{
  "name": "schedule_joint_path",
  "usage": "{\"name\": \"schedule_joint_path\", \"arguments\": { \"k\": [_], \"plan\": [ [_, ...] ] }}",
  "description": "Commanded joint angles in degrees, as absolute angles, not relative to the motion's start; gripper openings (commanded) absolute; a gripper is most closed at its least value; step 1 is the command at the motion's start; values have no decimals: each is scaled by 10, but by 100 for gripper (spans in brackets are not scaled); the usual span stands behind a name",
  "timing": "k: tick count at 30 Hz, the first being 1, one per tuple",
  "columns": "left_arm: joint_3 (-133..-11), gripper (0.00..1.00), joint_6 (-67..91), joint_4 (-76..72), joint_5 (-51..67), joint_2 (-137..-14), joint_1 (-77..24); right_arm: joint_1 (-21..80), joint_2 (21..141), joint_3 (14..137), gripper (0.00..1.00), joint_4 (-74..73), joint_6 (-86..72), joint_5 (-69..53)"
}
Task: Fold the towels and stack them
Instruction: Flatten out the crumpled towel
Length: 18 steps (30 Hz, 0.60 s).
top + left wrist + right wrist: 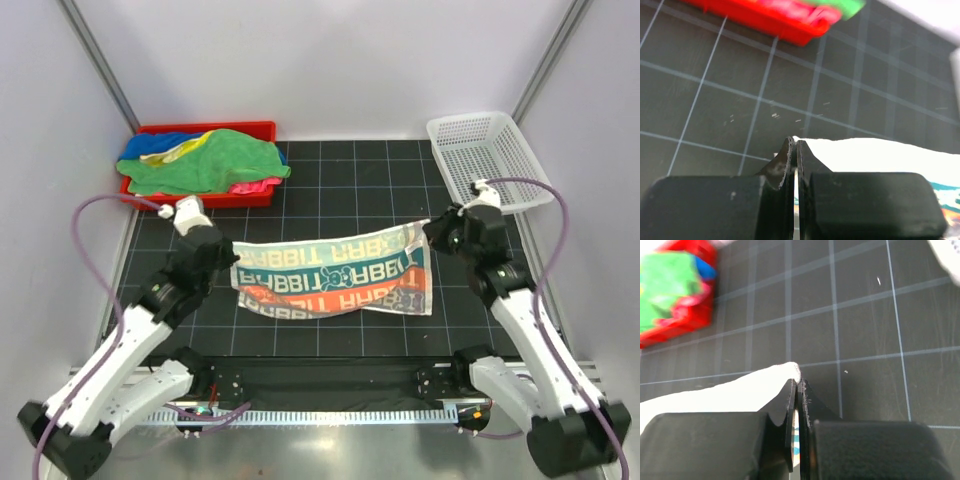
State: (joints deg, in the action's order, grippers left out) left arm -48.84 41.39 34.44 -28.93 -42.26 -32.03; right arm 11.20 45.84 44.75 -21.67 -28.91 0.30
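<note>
The black gridded table mat (350, 190) carries everything. At its centre lies the cream towel printed with teal and orange letters (335, 283), spread wide, its near edge flat on the mat and its far edge raised. At ten o'clock a heap of plain towels, green uppermost (205, 165), fills the red plastic tray (255, 128). At two o'clock stands the white mesh basket (485, 155), tilted and apparently empty.

The left gripper (794, 145) is clamped tight on the printed towel's far corner at nine o'clock. The right gripper (796, 385) pinches the matching corner at three o'clock. Holding both corners keeps the edge taut and level, probably so it can be lowered to lay the towel out flat on the mat. Nothing lies in that path; tray and basket sit well apart.
</note>
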Motion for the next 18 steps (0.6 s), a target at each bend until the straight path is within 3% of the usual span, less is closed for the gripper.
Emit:
{"name": "schedule_joint_path", "arguments": {
  "k": [1,10,18],
  "plan": [
    [-462,0,425,280,-326,-517,-302,113,569,431,1,-132,-310,26],
    [-525,0,395,114,-282,-789,-198,113,807,498,1,-17,-330,104],
    [-597,2,386,97,-247,-901,-156,113,912,537,1,17,-330,148]
  ]
}}
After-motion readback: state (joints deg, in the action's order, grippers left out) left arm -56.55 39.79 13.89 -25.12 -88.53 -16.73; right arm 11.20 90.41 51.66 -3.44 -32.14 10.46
